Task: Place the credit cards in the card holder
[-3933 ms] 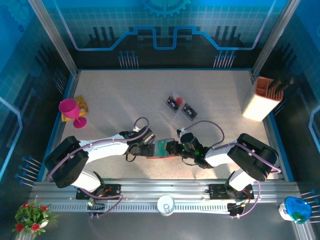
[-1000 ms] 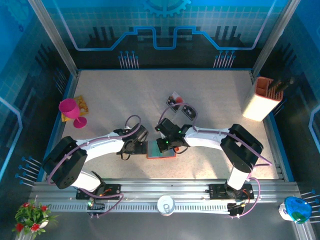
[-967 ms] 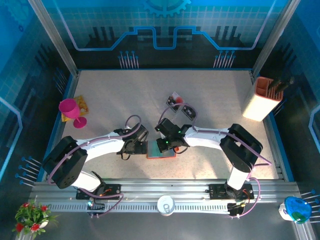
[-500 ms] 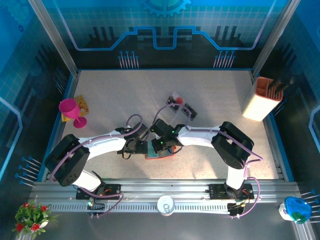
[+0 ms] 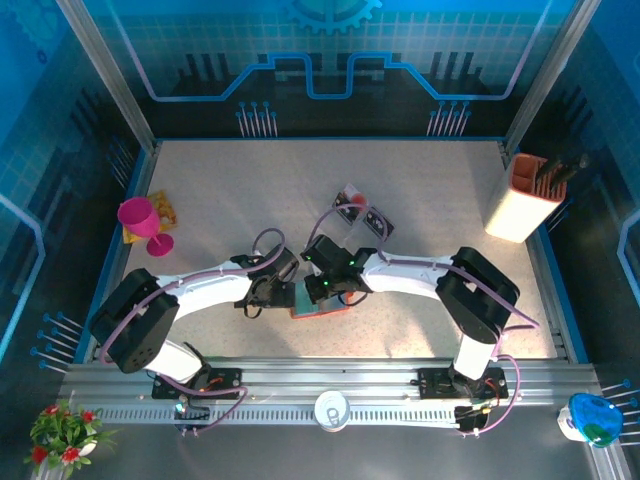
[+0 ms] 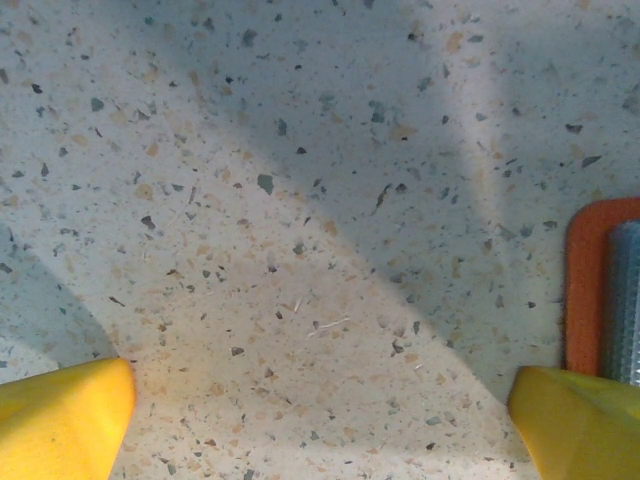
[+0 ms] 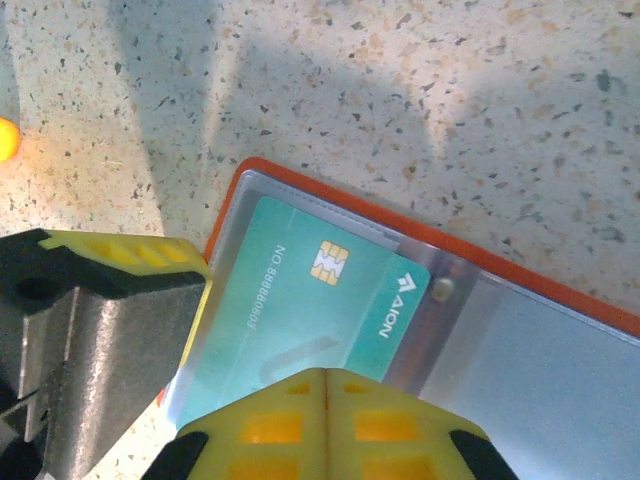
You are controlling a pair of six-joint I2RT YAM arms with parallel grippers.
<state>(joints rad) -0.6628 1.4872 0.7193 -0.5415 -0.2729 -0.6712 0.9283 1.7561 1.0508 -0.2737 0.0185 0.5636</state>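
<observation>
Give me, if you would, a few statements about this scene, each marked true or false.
1. The teal card lies on the open orange card holder. True.
2. The left hand is shut on a card. False: its fingers stand wide apart over the bare table.
3. A pink goblet stands near the table's left edge. True.
4. The right hand is spread wide open. False: its fingers meet, tips at the teal card.
5. Every card is in the holder. False: other cards lie on the table farther back.
</observation>
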